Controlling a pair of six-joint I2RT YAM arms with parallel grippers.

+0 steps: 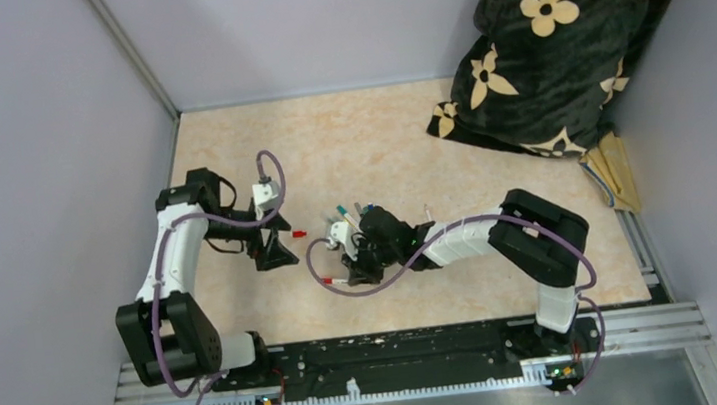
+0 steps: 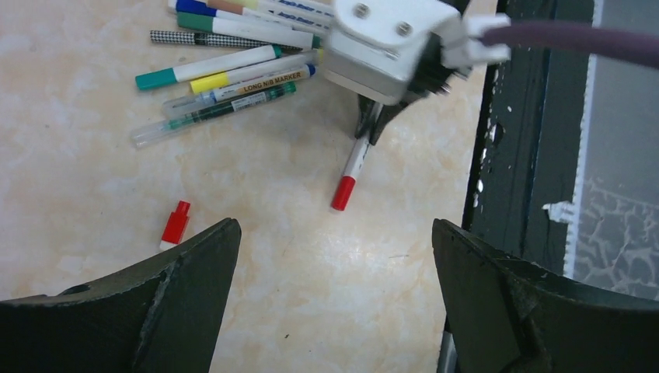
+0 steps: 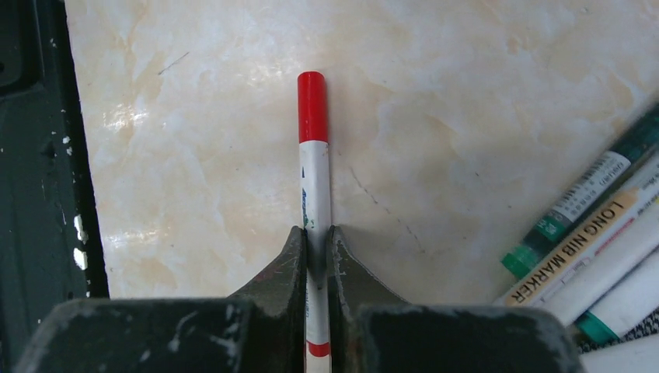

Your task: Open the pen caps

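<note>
Red-capped pen [image 3: 315, 179] | right hand [image 3: 317, 237] clenched on it (rear end hidden) | left hand [image 2: 334, 233] spread wide

A high camera looks down over the whole tabletop [image 1: 377, 130] from its near edge. Two wrist cameras hover close, facing down; both show the same red-capped pen [image 3: 315, 179] near that edge.
</note>
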